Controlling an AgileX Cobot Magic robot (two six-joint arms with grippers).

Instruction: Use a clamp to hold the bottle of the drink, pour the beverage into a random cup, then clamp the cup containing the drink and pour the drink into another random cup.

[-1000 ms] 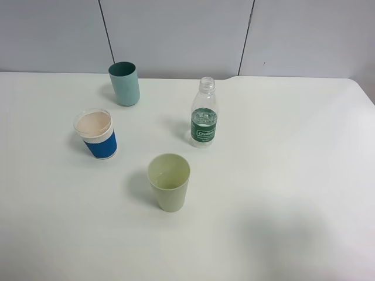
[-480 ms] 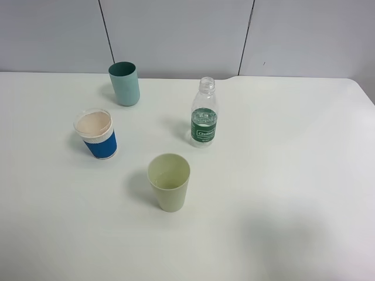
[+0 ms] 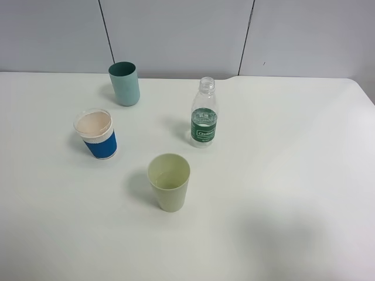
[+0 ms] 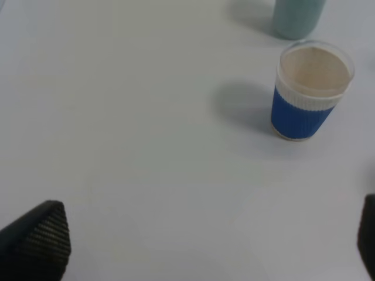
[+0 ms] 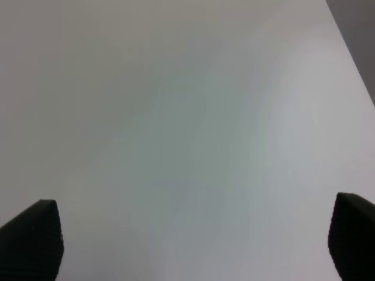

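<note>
A clear uncapped bottle (image 3: 204,113) with a green label stands upright at the table's middle back, partly filled. A pale green cup (image 3: 169,181) stands in front of it. A blue-sleeved paper cup (image 3: 96,134) stands at the left and also shows in the left wrist view (image 4: 309,91). A teal cup (image 3: 125,84) stands at the back left; its base shows in the left wrist view (image 4: 297,17). Neither gripper shows in the exterior high view. My left gripper (image 4: 205,240) is open and empty, away from the blue-sleeved cup. My right gripper (image 5: 196,243) is open and empty over bare table.
The white table (image 3: 281,175) has its right edge near the right side of the high view, and that edge shows in the right wrist view (image 5: 351,52). A grey panelled wall (image 3: 176,35) runs behind the table.
</note>
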